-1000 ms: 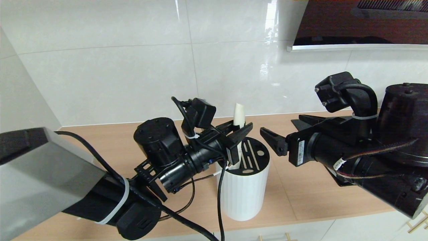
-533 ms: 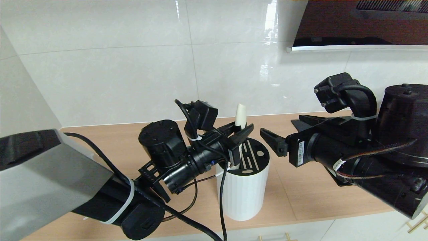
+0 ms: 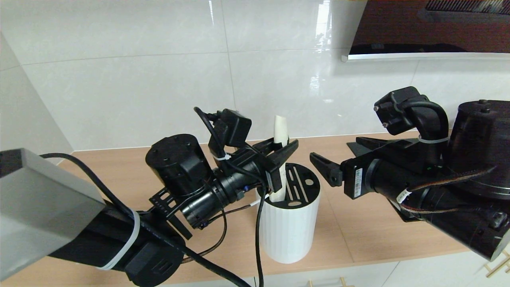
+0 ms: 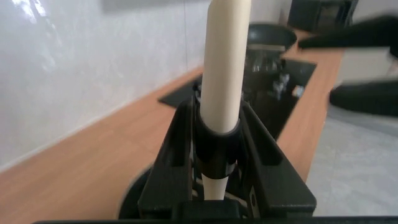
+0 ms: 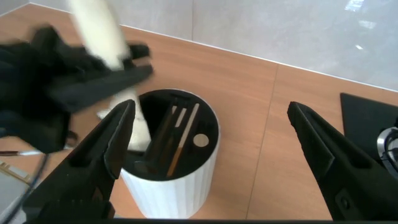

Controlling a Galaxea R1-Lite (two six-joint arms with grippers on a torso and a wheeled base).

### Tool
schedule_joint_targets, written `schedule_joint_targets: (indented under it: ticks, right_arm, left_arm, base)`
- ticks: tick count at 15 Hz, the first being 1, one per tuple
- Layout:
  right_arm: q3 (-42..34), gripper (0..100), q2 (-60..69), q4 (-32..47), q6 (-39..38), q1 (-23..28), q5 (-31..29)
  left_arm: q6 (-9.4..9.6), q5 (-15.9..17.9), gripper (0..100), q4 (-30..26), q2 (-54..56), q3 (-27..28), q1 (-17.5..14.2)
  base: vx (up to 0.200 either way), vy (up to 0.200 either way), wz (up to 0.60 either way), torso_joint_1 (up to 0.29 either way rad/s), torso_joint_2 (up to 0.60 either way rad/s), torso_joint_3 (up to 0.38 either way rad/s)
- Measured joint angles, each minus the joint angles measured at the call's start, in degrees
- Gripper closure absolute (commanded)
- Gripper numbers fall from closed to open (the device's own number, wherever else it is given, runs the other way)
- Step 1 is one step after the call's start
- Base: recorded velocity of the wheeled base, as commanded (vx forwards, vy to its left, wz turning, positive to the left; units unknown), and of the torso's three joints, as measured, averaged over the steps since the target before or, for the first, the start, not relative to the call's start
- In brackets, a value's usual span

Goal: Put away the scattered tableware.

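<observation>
Insertion step, as judged: left pincer (image 3: pixel 285 148) pinched the upright cream-handled utensil (image 3: pixel 280 128), lower end entering the white ribbed holder's black slotted top (image 3: pixel 297 185) on the wooden counter (image 3: pixel 358 227); right pincer (image 3: pixel 330 150) spread alongside; next, likely lowering, then release.

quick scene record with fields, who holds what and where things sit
holder: white cylinder with black slotted top, standing on countertop
left gripper: shut on white-handled utensil
utensil pose: roughly upright, lower end at the holder's top; depth cannot be told
right gripper: open, empty, beside the holder's top, not touching it
</observation>
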State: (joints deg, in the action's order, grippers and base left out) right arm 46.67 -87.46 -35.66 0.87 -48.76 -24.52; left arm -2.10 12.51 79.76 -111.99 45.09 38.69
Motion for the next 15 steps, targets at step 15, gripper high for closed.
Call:
schedule_joint_targets:
  ticks: [15]
  right_arm:
    - [-0.1,0,0.0,0.0,0.0,0.0,0.0]
  left_arm:
    - [-4.04,0.0,100,-2.5,-2.0,-1.2,1.7]
  base:
    - [0.000,0.000,0.00,0.000,0.00,0.000]
